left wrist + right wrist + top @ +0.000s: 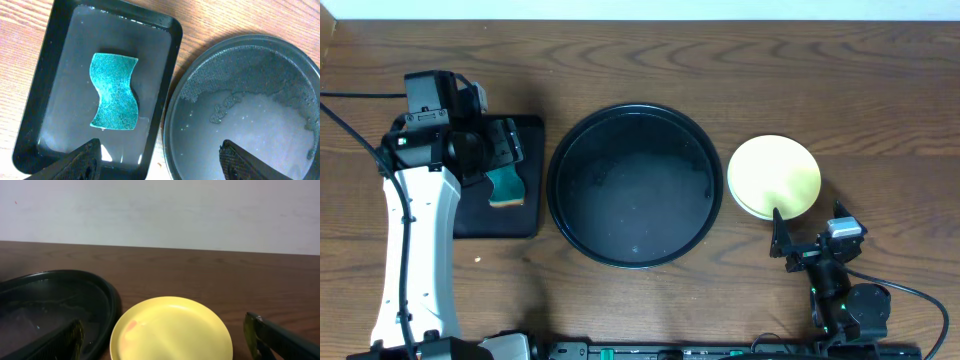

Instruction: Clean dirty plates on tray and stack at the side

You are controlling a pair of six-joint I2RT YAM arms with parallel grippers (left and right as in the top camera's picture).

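The round black tray (556, 150) sits mid-table, wet and foamy inside, with no plate on it. It also shows in the left wrist view (176, 98) and the right wrist view (111, 296). The plates (773, 175) stand stacked to its right, the pale yellow one on top with a faint red smear (131, 326). A paler rim shows under it; the turquoise plates are otherwise hidden. My left gripper (160, 165) is open and empty above the small rectangular tray. My right gripper (165, 347) is open and empty just in front of the stack.
A small rectangular black tray (525, 215) lies left of the round tray, wet, with a teal sponge (114, 92) lying flat in it. My left arm (415, 230) runs along the table's left side. A pale wall stands behind the table.
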